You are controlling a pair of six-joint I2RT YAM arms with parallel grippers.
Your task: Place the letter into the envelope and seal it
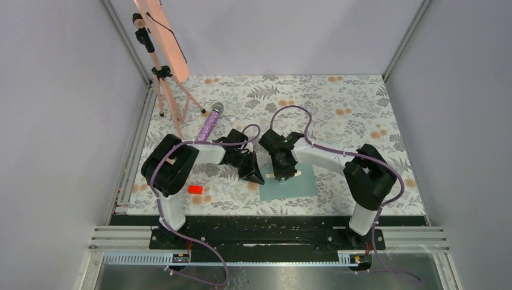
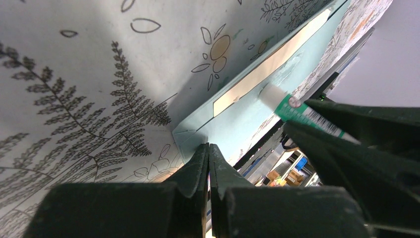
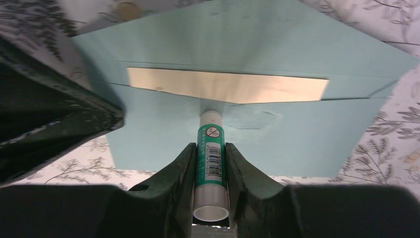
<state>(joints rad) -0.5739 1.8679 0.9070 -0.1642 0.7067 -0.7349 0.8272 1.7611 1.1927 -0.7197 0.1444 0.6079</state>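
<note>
The teal envelope (image 1: 300, 188) lies flat on the patterned table (image 1: 338, 121) in front of both arms, its flap (image 3: 237, 34) open away from the right wrist camera. The tan letter (image 3: 228, 87) sits inside, and only a strip shows at the mouth. My right gripper (image 3: 210, 148) is shut on a green and white glue stick (image 3: 210, 163), whose white tip rests on the envelope's body (image 3: 297, 139) just below the letter. My left gripper (image 2: 208, 148) is shut, its tips pressed down at the envelope's corner (image 2: 190, 135). The left wrist view also shows the glue stick (image 2: 302, 113).
A purple glittery microphone (image 1: 210, 125) lies behind the left arm. A small red block (image 1: 195, 189) sits near the left arm's base. A pink tripod (image 1: 164, 90) with a salmon panel (image 1: 162, 33) stands in the back left corner. Grey walls enclose the table.
</note>
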